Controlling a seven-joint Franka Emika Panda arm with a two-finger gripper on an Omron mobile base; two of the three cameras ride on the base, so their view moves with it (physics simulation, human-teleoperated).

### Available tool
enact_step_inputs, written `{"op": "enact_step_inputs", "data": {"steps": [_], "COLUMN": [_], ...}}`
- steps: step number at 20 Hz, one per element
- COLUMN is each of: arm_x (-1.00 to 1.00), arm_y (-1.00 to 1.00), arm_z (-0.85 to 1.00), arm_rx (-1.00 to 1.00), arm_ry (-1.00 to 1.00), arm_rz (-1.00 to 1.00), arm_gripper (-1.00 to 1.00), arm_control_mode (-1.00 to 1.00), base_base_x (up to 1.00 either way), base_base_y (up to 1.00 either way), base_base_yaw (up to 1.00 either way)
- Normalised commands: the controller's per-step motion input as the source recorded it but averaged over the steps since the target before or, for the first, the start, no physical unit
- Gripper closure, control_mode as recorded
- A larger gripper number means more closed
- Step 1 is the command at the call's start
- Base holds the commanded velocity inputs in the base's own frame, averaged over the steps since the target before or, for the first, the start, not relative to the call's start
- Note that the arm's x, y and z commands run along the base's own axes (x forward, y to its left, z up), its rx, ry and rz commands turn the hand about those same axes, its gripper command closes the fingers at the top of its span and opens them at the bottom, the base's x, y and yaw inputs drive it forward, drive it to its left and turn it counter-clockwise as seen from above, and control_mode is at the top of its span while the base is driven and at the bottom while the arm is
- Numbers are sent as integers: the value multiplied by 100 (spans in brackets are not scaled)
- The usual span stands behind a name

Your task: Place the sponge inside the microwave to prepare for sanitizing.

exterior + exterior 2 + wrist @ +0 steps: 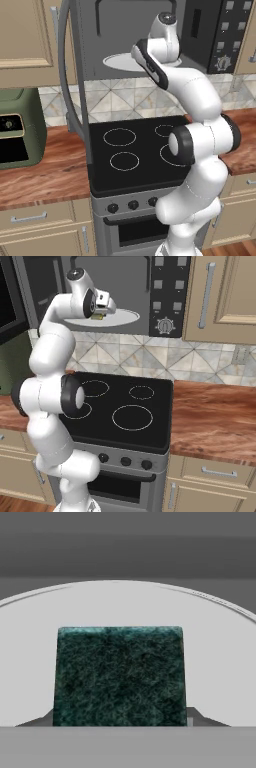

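Note:
The microwave (125, 25) hangs above the stove with its door (75, 85) swung open to the left and its button-and-dial panel (167, 291) at the right. Inside lies the white oval turntable (127, 317). My gripper (101, 314) reaches into the cavity and is shut on the sponge (98, 317), which sits low over the turntable's middle. In the hand view the sponge's dark green top (120, 674) shows between the fingertips (195, 715), with the turntable (125, 604) right beneath and behind it. I cannot tell whether the sponge touches the plate.
The black-topped stove (135, 150) with its burner rings stands below the arm. A squat olive-green appliance (17, 130) sits on the wooden counter (55, 170) at the left. More counter (215, 416) extends to the right, under a beige wall cabinet (225, 296).

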Motion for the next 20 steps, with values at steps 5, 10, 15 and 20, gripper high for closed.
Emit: {"op": "enact_step_inputs", "data": {"steps": [5,10,15,20], "arm_x": [9,14,18,9], "arm_y": [0,2,6,1], "arm_z": [-14,-1,-2,0], "arm_rx": [0,0,0,0], "arm_ry": [-7,-7,-6,0], "arm_rz": [0,0,0,0], "arm_gripper": [100,100,-100,-100], "arm_control_mode": [-100,-100,-100,-100], "base_base_x": [0,0,0,0], "base_base_y": [0,0,0,0], "base_base_yaw": [0,0,0,0]}}
